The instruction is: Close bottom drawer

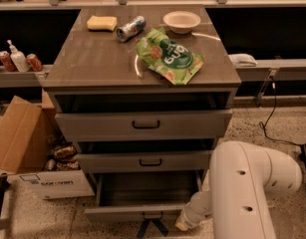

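The bottom drawer (117, 212) is the lowest of the cabinet's three grey-brown drawers and stands pulled out, its plain grey interior (147, 188) showing. My gripper (151, 227) is a pale shape at the lower frame edge, to the right of the middle of the drawer's front panel, where the small handle sits. My white arm (242, 193) reaches in from the lower right.
The middle drawer (142, 162) and the top drawer (142, 125) stand slightly open. On the cabinet top lie a green snack bag (170, 56), a bowl (181, 21), a can (131, 28) and a yellow sponge (101, 23). A cardboard box (23, 143) stands at left.
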Motion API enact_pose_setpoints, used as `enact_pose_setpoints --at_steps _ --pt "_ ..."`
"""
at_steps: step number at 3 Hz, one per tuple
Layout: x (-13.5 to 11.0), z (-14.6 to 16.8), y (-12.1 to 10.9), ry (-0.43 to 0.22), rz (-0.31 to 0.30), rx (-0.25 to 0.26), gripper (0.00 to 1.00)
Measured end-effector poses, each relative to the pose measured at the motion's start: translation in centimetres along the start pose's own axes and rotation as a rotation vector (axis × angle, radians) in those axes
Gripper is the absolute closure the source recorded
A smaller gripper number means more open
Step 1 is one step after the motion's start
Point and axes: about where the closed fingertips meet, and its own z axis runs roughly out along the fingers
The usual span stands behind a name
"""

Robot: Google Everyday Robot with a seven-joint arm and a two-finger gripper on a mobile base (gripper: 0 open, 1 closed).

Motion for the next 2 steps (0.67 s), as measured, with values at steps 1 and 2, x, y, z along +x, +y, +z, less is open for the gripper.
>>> enact_pose_setpoints --at_steps 1,2 --pt "-1.9 0.4 -3.0 -0.053 -0.076 0.070 1.00" --pt "-3.4 0.4 -5.0 -0.101 -0.128 0.104 1.00"
